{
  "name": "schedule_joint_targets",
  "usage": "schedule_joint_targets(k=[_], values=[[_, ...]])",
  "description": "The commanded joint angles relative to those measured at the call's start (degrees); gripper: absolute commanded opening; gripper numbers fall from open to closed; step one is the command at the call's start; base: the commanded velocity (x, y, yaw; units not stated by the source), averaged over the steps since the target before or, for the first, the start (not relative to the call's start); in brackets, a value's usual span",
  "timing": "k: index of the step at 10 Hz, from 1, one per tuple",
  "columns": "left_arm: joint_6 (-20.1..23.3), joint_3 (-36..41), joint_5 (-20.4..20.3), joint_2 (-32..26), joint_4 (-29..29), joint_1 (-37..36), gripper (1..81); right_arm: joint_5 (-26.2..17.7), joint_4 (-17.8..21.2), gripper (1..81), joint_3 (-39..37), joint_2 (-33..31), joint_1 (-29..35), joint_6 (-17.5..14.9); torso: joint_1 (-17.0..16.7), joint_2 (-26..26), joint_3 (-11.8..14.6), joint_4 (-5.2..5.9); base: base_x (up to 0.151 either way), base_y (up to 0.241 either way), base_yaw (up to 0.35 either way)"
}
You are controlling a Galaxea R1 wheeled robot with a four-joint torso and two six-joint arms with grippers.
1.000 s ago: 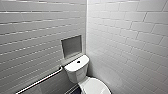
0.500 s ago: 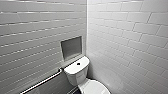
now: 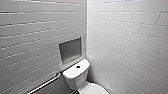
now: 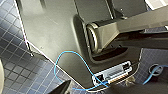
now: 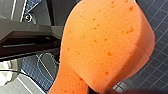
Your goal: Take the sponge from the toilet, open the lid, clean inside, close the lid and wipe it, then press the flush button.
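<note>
The right pincer (image 5: 100, 91) appears clamped on the porous orange-red foam sponge (image 5: 105, 45), holding it ready for cleaning the glossy white ceramic toilet (image 3: 76, 72). I cannot tell whether the left pincer (image 4: 65, 88) is open or closed.

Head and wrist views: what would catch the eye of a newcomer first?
The orange sponge looms close in the right wrist view, above a dark blue tiled floor. In the head view, a white toilet stands in the corner of white tiled walls, with the dark flush button in the middle of its tank top and a grey niche in the wall behind.
</note>
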Motion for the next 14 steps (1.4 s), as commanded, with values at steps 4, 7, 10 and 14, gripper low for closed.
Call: schedule_joint_targets(k=[4,7,10,14], values=[[-0.1,0.2,4.2,0.0,-0.6,-2.2,81.1,-1.8,-1.0,1.0,-0.2,-0.5,0.8,0.1,0.0,0.0,0.0,0.00,0.114,0.000,0.000],[-0.1,0.2,4.2,0.0,-0.6,-2.2,81.1,-1.8,-1.0,1.0,-0.2,-0.6,0.9,0.1,0.0,0.0,0.0,0.00,0.064,0.000,0.000],[-0.1,0.2,4.2,0.1,-0.6,-2.2,81.1,-1.8,-1.0,1.0,-0.2,-0.7,0.9,0.0,0.1,0.0,0.0,0.00,0.000,0.000,0.000],[-0.1,1.6,4.3,-2.0,-2.0,-4.3,81.1,-1.6,-1.1,1.0,-0.2,-0.7,1.0,0.1,0.1,0.0,0.0,0.00,0.000,0.000,0.000]])
